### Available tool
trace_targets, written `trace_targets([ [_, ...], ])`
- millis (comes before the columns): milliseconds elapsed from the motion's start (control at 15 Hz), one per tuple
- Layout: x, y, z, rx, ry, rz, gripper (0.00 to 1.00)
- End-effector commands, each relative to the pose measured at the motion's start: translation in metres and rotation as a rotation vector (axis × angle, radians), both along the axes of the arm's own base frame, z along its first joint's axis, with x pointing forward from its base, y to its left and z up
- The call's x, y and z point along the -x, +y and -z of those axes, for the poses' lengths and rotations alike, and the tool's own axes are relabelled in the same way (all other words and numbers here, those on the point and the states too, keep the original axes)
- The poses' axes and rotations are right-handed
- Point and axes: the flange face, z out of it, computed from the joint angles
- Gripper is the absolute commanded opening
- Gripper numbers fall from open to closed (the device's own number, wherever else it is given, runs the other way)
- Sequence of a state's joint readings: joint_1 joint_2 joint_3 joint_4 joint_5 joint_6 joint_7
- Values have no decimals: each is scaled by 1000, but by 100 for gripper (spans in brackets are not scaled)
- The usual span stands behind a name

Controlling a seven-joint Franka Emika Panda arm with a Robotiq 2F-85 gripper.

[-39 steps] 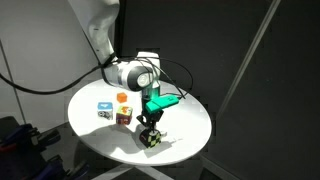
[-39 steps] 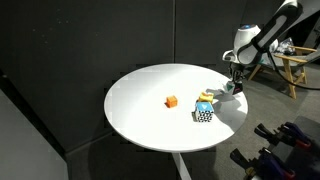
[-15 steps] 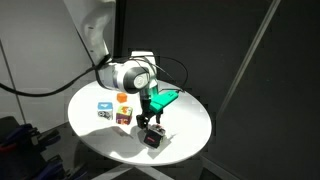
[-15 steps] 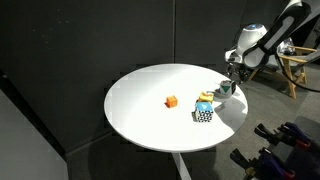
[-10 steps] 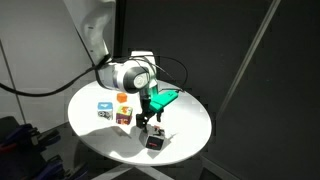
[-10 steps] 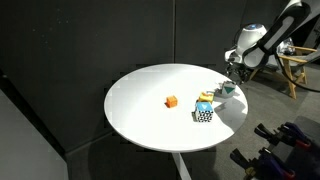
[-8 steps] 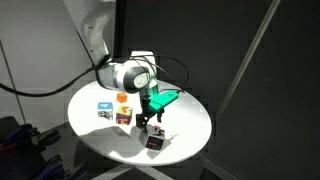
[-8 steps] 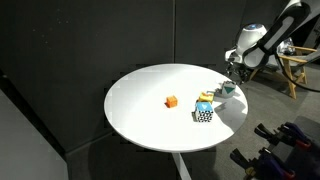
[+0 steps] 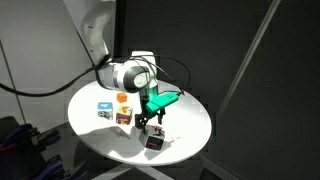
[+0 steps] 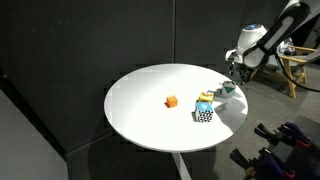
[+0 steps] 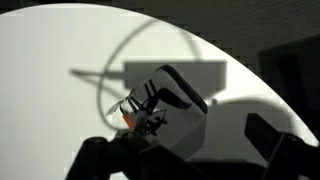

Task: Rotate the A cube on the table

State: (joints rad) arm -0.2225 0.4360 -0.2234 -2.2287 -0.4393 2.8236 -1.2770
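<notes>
The A cube [image 9: 154,141] sits flat on the table [image 9: 190,112], close to its near edge in an exterior view, well apart from the blue-and-white cube [image 9: 104,108] and dark reddish cube [image 9: 123,117] by the left edge. The gripper [image 9: 151,126] hangs just above it, no contact, spread wide, nothing held. Progress: can't tell if the turn's been made; cube's free either way. If not: drop, pinch, twist, let go. Wrist view: cube lies between the fingers [image 11: 98,160], below them, askew to their line.
</notes>
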Motion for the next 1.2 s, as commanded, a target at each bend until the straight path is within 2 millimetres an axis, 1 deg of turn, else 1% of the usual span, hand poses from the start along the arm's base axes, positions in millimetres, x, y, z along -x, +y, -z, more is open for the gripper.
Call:
trace_targets([
  [0,0,0,-1,0,1,0,100],
  [467,0,0,-1,0,1,1,100],
  [733,0,5,-9,-16,-25,-42,100],
  [1133,-4,5,-20,-37,-86,45,100],
])
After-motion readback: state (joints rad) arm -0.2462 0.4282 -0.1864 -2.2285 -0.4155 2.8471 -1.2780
